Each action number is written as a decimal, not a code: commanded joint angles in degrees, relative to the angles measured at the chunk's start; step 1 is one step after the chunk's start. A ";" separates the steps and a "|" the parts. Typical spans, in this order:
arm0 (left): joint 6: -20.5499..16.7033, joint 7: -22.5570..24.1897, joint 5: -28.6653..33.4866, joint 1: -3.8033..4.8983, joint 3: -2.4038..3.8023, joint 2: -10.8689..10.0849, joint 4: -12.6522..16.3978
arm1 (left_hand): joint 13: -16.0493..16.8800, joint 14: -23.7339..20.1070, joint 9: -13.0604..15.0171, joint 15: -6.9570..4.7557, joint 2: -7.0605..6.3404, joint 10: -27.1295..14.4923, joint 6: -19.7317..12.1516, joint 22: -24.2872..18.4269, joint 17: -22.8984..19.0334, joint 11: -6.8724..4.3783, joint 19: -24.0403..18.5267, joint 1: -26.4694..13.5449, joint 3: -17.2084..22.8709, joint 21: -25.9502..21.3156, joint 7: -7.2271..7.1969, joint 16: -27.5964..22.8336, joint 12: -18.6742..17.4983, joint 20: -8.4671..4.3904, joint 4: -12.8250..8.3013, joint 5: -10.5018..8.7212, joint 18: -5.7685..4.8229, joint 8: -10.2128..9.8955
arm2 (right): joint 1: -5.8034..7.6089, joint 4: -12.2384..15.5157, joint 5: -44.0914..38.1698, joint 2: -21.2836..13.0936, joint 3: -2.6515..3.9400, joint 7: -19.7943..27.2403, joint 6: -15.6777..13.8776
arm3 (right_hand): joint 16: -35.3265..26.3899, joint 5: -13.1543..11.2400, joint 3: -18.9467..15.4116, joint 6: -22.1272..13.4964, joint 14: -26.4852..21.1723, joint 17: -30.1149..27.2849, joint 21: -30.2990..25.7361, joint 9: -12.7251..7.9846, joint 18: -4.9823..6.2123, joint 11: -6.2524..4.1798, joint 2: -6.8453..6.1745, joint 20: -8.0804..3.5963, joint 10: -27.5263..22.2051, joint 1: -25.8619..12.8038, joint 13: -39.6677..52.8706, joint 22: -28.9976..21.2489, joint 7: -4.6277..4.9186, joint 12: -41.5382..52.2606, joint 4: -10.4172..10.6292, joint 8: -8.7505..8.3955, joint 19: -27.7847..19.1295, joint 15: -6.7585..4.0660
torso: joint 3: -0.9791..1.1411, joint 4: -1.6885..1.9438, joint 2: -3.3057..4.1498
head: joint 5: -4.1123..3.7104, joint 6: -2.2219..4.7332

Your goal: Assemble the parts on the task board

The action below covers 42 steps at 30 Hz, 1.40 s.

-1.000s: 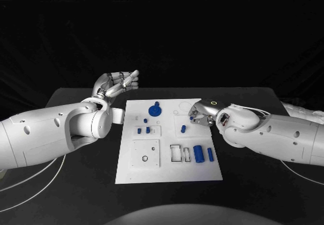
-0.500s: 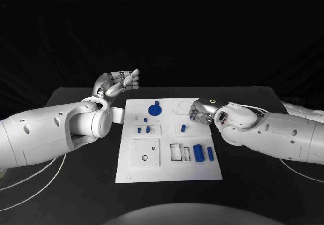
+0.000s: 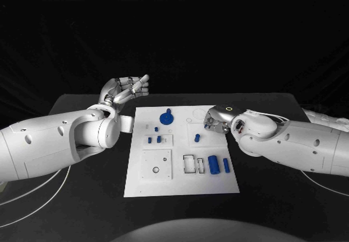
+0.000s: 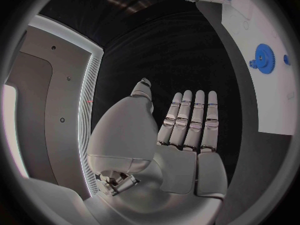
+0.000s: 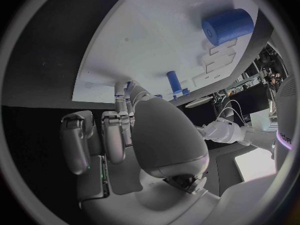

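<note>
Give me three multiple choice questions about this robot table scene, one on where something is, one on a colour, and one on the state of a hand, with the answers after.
1. Where does the gear sit on the task board?
A. far end, toward the left hand
B. near end
C. off the board

2. What colour is the large cylinder?
A. red
B. blue
C. green

3. How is the left hand?
A. gripping the gear
B. pressing on the board
C. raised beside the board, fingers straight, holding nothing

Answers: 1 A, the head view shows it at the board's far end. 2 B, it is blue like the other parts. 3 C, the left wrist view shows an empty palm.
</note>
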 commanded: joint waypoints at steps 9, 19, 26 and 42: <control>0.35 0.07 0.20 0.04 0.05 0.13 0.06 | -0.03 -0.39 -0.01 -0.21 0.59 -0.32 -0.47 -0.19 -0.20 0.02 0.41 0.04 0.35 -0.40 0.01 0.44 0.37 0.00 0.04 0.15 0.53 0.34 | -0.38 0.10 -0.16 -0.35 -0.28 0.57 -2.35 | 0.23 -0.18 0.95 1.28 5.96 15.07 0.26 0.42 -0.39 -0.12 0.56 -0.43 1.72 0.85 0.03 15.07 0.01 -0.31 -0.54 0.44 6.00 -0.52 | -0.01 0.09 0.05 | 0.10 -0.01; 0.39 -0.02 0.20 0.04 0.05 0.19 -0.15 | -0.03 -0.41 -0.01 -0.21 0.64 -0.34 -0.49 -0.25 -0.25 0.02 0.42 0.04 0.34 -0.42 0.02 0.47 0.39 0.00 0.04 0.15 0.53 0.35 | -0.38 0.78 2.15 -1.25 -0.24 2.86 -8.77 | 0.23 -0.18 1.01 1.36 5.96 15.07 0.26 0.44 -0.39 -0.03 0.41 -0.38 1.88 0.92 0.00 15.07 0.15 -0.51 -0.65 0.40 6.00 -0.34 | 0.00 0.00 0.04 | 0.40 0.11; 0.37 -0.07 0.20 0.04 0.05 0.28 -0.39 | -0.03 -0.41 -0.01 -0.21 0.64 -0.34 -0.49 -0.25 -0.25 0.02 0.42 0.04 0.34 -0.42 0.02 0.47 0.39 0.00 0.04 0.15 0.53 0.35 | -0.27 1.88 3.60 -2.25 -0.03 4.37 -11.81 | 0.23 -0.18 1.04 1.37 5.96 15.07 0.26 0.45 -0.39 0.20 0.25 -0.18 2.02 0.86 -0.02 15.07 0.37 -0.79 -0.64 0.29 6.00 0.05 | -0.02 0.07 -0.02 | 0.45 0.06; 0.37 -0.18 0.20 0.04 0.04 0.73 -1.23 | -0.03 -0.44 -0.02 -0.20 0.72 -0.39 -0.54 -0.36 -0.38 0.03 0.44 0.04 0.31 -0.46 0.03 0.54 0.43 0.00 0.03 0.16 0.52 0.38 | 2.32 8.34 4.85 -4.47 0.12 6.01 -10.78 | 0.23 -0.18 1.15 1.28 5.96 15.07 0.26 0.42 -0.39 0.48 0.14 0.10 2.07 0.88 -0.03 15.07 0.62 -1.20 -0.64 0.09 6.00 0.42 | -0.03 0.13 -0.06 | 1.76 -0.20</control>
